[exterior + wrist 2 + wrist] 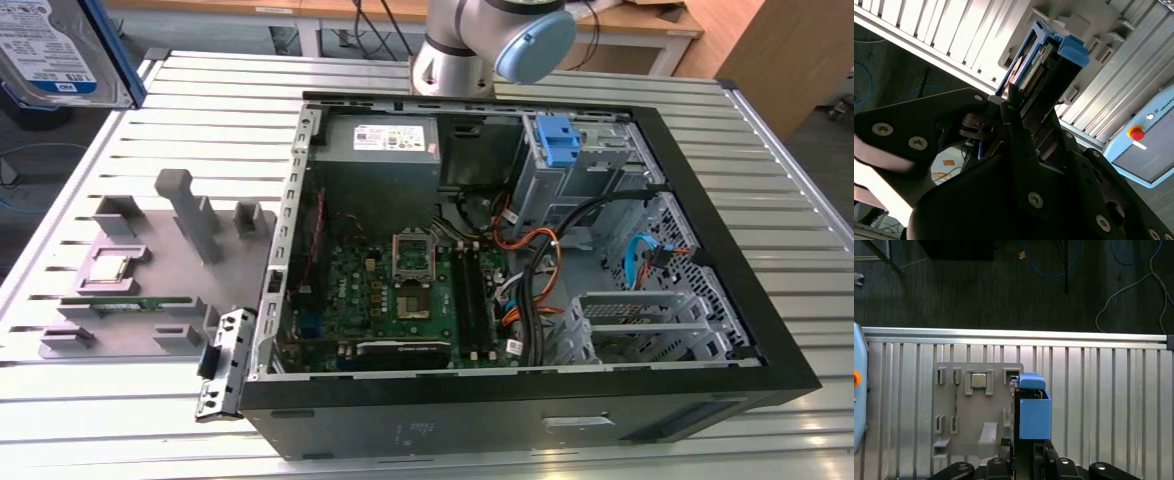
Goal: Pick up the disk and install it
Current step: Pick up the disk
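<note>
Gripper [1029, 107] jaws clamp the disk [60, 45], raised above the table [134, 420] at the exterior view's left, well apart from the open computer case [467, 430]; step 1, pick-up, appears complete, and installation, judged pending, calls for squaring its blue rails [1033, 412] to the case.

Open computer case [507, 425] sits beside grey holder [158, 268].
</note>
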`<state>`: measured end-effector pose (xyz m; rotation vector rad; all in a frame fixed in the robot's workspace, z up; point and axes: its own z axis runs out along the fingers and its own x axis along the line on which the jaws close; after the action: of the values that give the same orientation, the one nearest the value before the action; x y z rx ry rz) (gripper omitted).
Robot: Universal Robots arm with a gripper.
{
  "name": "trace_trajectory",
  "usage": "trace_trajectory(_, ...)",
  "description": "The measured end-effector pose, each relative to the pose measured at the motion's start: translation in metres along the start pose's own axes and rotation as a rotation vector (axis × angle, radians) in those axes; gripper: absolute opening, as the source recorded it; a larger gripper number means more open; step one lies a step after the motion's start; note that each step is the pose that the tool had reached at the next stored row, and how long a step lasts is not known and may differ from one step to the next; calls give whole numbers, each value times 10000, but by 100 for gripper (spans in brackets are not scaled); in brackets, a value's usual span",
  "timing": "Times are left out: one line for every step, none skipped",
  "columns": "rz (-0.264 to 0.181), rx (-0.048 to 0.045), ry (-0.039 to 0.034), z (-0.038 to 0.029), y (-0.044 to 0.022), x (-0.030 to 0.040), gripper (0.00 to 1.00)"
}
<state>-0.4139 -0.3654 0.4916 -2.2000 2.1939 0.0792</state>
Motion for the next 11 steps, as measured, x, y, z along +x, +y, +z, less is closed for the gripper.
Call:
trace_trajectory(-1,-1,1,-1,-4,0,35)
trace_trajectory(-1,-2,1,-1,-11,0,35)
trace_trajectory(-2,-1,1,-1,-19,0,35)
trace_trajectory(0,0,0,-1,-28,0,35)
trace_trajectory(-1,-2,1,-1,-39,0,35)
trace_trajectory(0,-2,1,-2,-49,0,35)
trace_trajectory(0,-1,0,-1,-59,0,35)
trace_trajectory(0,-1,1,-2,-70,0,35)
trace_trajectory(0,-2,1,-2,-80,0,35)
trace_trajectory(-1,-1,1,-2,-89,0,35)
trace_trajectory(0,-1,1,-2,-97,0,35)
